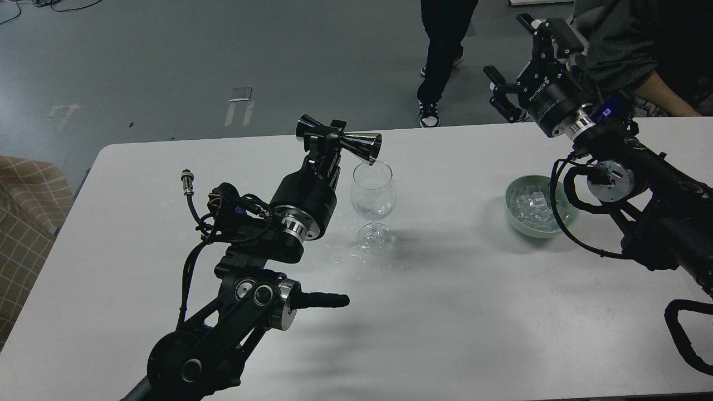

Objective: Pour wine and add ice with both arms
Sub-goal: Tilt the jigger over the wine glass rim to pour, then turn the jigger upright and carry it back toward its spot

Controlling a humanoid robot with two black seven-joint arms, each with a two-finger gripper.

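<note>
My left gripper (328,138) is shut on a shiny metal jigger (356,146), held sideways with its mouth over the rim of a clear stemmed wine glass (374,205). A little clear wine (372,210) lies in the bottom of the glass bowl. Ice cubes (532,207) are heaped in a pale green bowl (515,220) on the right of the white table (445,312). My right gripper (515,69) is raised above the table's far edge, behind the bowl, with its fingers spread and nothing in it.
Small spilled droplets (345,257) lie on the table beside the glass foot. A standing person's legs (440,55) are beyond the far edge and a seated person (646,50) is at the back right. A checked cushion (25,211) sits at left.
</note>
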